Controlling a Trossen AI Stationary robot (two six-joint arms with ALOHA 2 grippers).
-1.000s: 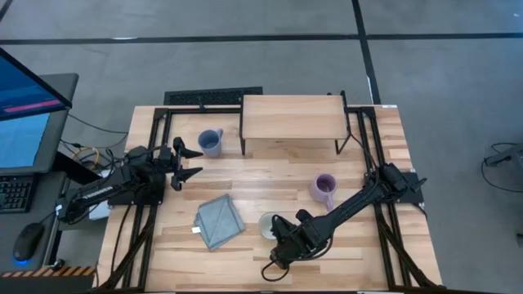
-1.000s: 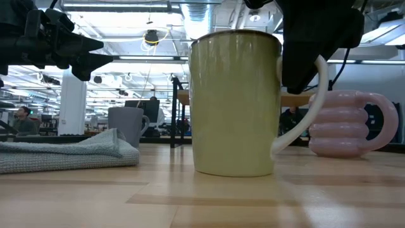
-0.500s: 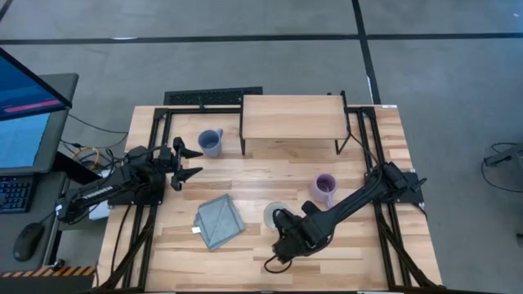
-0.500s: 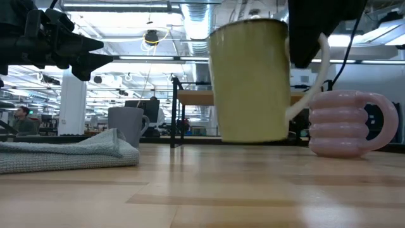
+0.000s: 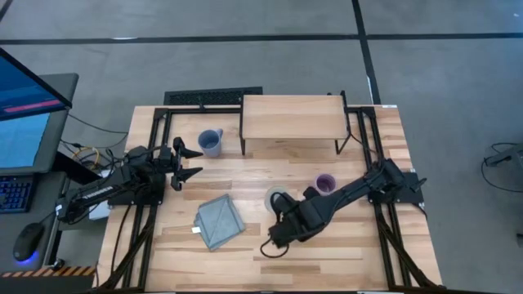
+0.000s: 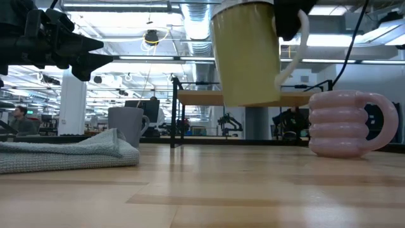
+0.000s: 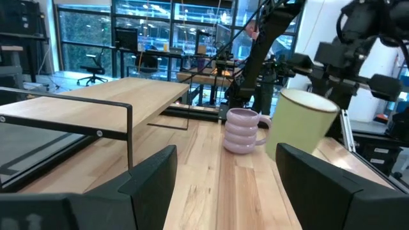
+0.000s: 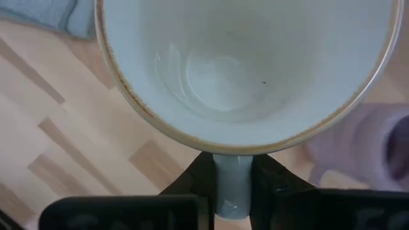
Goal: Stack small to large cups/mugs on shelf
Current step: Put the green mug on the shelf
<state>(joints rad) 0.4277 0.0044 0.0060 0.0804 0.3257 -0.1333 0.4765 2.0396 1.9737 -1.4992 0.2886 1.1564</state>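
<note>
High view: right gripper has the cream mug by the handle, now nearer the shelf than a second ago, close beside the purple mug. Left gripper hasn't moved, just off the blue mug, jaws apart.

Low view: cream mug is well clear of the tabletop — it was standing on it a second ago. Lift done, carry to the shelf looks next.

Right wrist view: fingers clamped on the mug's handle, mug upright.

Left wrist view: own jaws wide, nothing between them.
</note>
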